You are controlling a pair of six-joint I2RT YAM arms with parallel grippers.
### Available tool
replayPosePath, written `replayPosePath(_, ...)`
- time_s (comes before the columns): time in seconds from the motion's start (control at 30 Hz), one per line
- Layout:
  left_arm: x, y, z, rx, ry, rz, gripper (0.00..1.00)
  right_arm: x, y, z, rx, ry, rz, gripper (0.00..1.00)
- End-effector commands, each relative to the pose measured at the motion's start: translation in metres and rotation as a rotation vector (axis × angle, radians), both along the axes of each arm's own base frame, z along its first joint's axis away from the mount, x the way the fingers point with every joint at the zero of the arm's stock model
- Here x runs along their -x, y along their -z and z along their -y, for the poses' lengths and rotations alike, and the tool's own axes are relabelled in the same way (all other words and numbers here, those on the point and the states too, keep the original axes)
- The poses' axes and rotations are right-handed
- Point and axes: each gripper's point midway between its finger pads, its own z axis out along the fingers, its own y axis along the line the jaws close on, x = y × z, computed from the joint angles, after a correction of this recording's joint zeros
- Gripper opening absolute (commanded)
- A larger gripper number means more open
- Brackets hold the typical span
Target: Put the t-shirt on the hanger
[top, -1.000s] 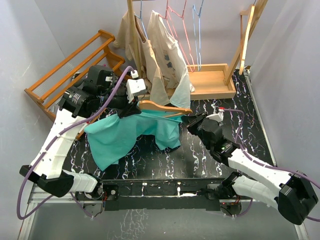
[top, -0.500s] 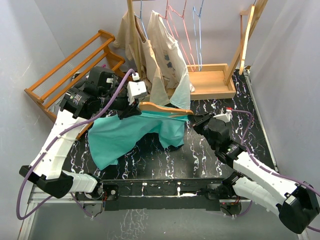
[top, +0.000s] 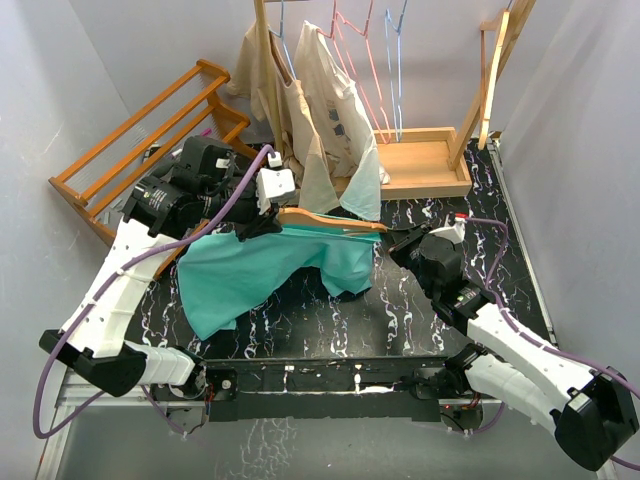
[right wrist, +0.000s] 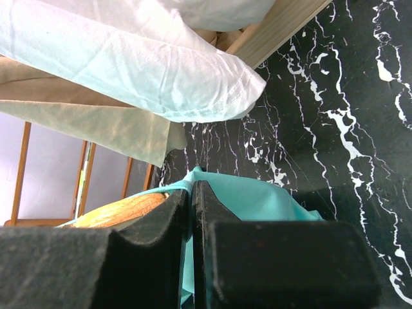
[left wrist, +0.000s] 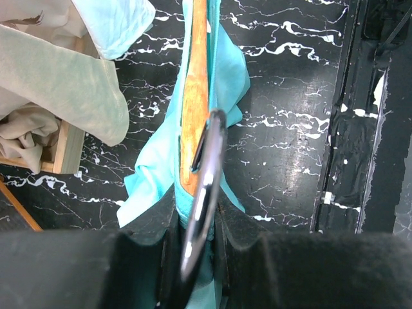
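Note:
The teal t-shirt (top: pixel 250 275) drapes from the wooden hanger (top: pixel 335 219), which is held sloping down to the right above the black table. My left gripper (top: pixel 262 224) is shut on the hanger at its neck. In the left wrist view the metal hook (left wrist: pixel 205 183) and some teal cloth (left wrist: pixel 226 71) sit between the fingers (left wrist: pixel 241 235), and the wooden bar (left wrist: pixel 193 96) runs away from them. My right gripper (top: pixel 388 240) is at the hanger's right end, shut on the t-shirt's edge (right wrist: pixel 257 199). The wooden hanger tip (right wrist: pixel 122 209) shows just left of its fingers (right wrist: pixel 212 219).
A wooden clothes stand with a tray base (top: pixel 425 165) stands at the back, holding beige shirts (top: pixel 330 110) and pink and blue wire hangers (top: pixel 370 60). An orange wooden rack (top: pixel 140 140) leans at the left. Grey walls close in on both sides.
My right gripper has drawn the t-shirt's right edge further right, up to the hanger's right end. My left gripper has held the hanger nearly still.

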Motion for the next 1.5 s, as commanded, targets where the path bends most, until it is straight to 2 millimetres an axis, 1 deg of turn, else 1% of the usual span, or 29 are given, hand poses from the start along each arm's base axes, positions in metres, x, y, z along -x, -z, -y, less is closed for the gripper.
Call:
replayPosePath(0.0, 0.015, -0.02, -0.02, -0.004, -0.017, 0.077, 0.0, -0.007, 0.022, 0.05, 0.184, 0.184, -0.063, 0.08)
replayPosePath(0.1, 0.018, -0.02, -0.02, -0.003, -0.001, 0.071, 0.0, -0.009, 0.021, 0.052, 0.197, 0.19, -0.062, 0.08)
replayPosePath(0.23, 0.013, -0.015, -0.024, -0.029, -0.021, 0.086, 0.0, -0.011, 0.018, 0.054, 0.201, 0.192, -0.058, 0.08)
replayPosePath(0.43, 0.004, -0.001, -0.028, -0.075, -0.034, 0.104, 0.0, -0.014, 0.0, 0.053, 0.229, 0.183, -0.023, 0.08)
replayPosePath(0.5, 0.002, 0.0, -0.028, -0.082, -0.033, 0.108, 0.0, -0.016, -0.007, 0.052, 0.243, 0.177, -0.01, 0.08)
replayPosePath(0.63, -0.003, 0.001, -0.025, -0.076, -0.032, 0.107, 0.0, -0.02, -0.02, 0.047, 0.274, 0.143, 0.009, 0.08)
replayPosePath(0.8, -0.006, 0.0, -0.022, -0.067, -0.033, 0.105, 0.0, -0.021, -0.029, 0.044, 0.296, 0.115, 0.027, 0.08)
replayPosePath(0.93, -0.009, 0.006, -0.024, -0.091, -0.036, 0.111, 0.0, -0.022, -0.035, 0.041, 0.333, 0.087, 0.036, 0.08)
replayPosePath(1.13, -0.012, 0.007, -0.026, -0.102, -0.041, 0.124, 0.0, -0.025, -0.037, 0.036, 0.398, 0.041, 0.017, 0.08)
replayPosePath(1.27, -0.013, 0.011, -0.027, -0.115, -0.043, 0.125, 0.0, -0.028, -0.043, 0.033, 0.418, 0.023, 0.028, 0.08)
replayPosePath(1.37, -0.014, 0.013, -0.026, -0.114, -0.043, 0.125, 0.0, -0.031, -0.05, 0.027, 0.442, -0.012, 0.041, 0.08)
replayPosePath(1.47, -0.016, 0.013, -0.023, -0.108, -0.04, 0.116, 0.0, -0.036, -0.064, 0.015, 0.466, -0.065, 0.071, 0.08)
